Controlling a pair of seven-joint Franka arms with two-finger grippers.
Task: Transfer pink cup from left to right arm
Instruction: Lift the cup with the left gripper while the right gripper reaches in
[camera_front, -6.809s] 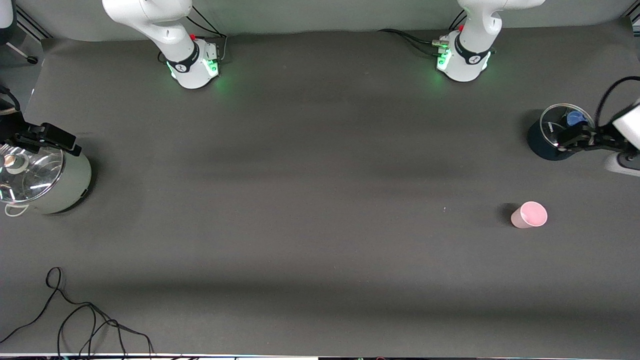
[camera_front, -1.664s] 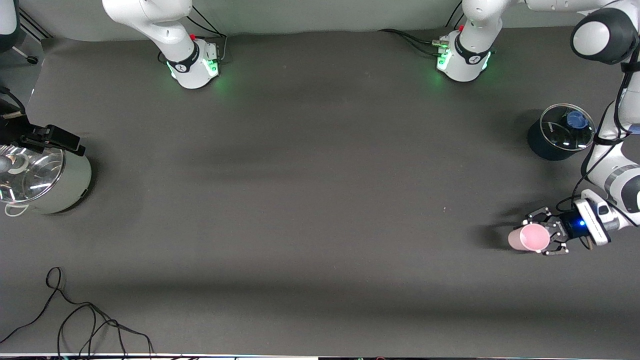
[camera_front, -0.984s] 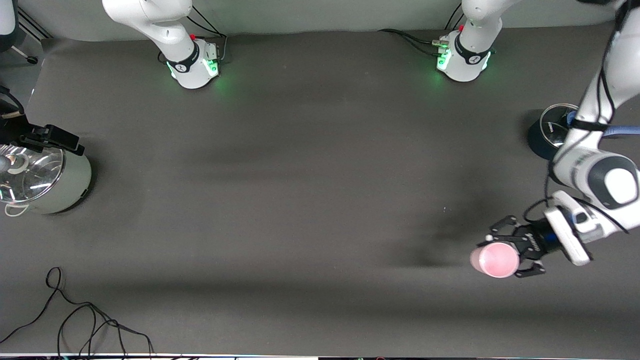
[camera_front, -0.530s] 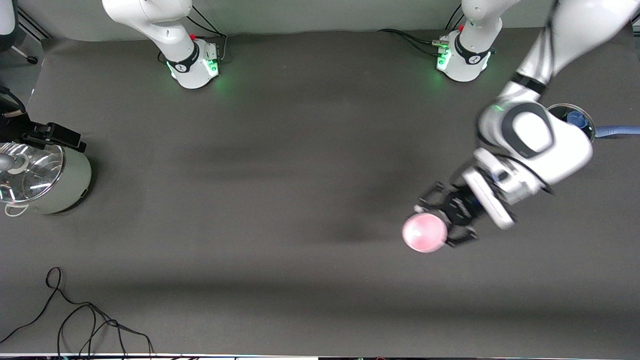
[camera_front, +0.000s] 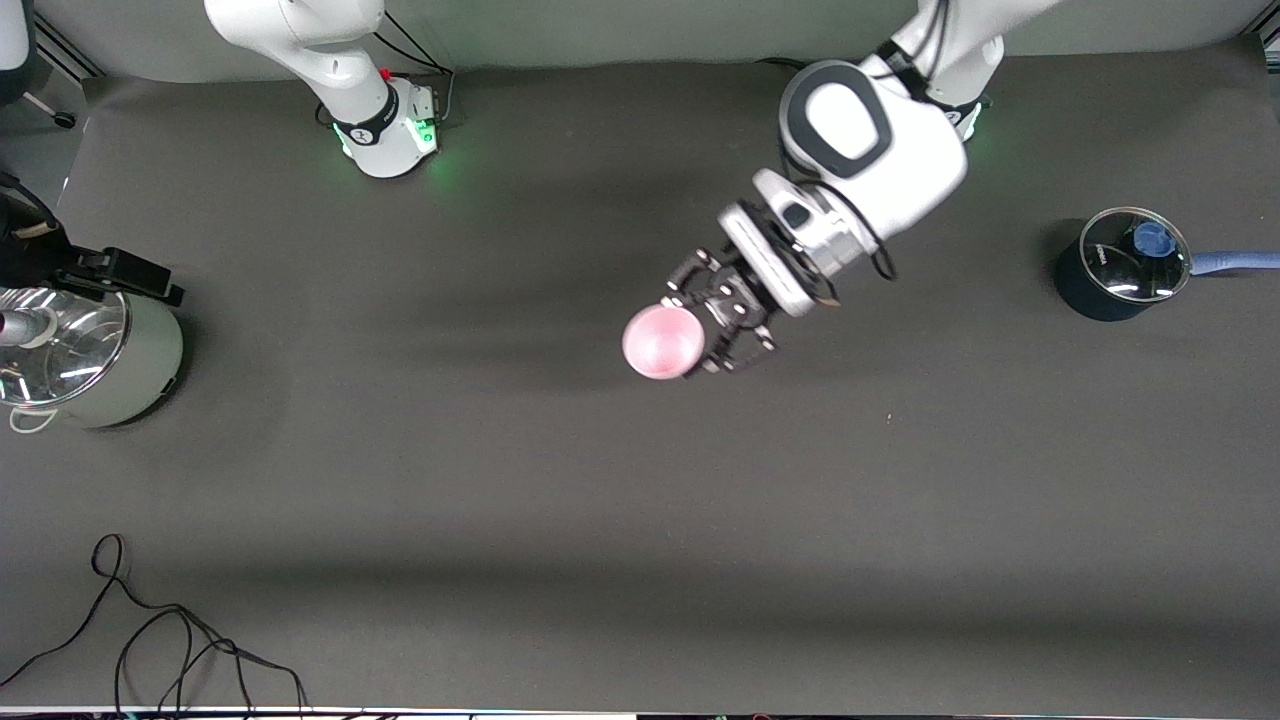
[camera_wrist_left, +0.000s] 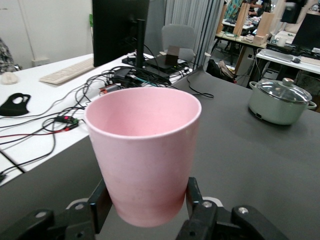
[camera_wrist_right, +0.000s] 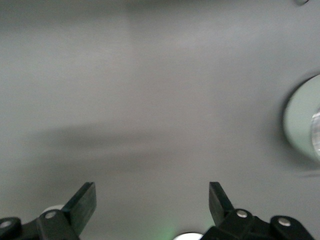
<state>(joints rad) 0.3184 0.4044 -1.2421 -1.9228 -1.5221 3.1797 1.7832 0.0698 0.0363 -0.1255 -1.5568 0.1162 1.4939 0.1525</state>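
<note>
Here, one pink cup (camera_front: 662, 342), two pots, two claws.

pink cup (camera_wrist_left: 145, 155) – matt smooth plastic; table (camera_front: 500, 480) – matt dark cloth

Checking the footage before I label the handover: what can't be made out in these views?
- Pink cup: its base, hidden in the left wrist view by the left claw shut on it.
- Right claw: open, with only its tips showing; in the front view it is cut off at the edge.
- Green pot: cut off by the right wrist view's edge.
</note>
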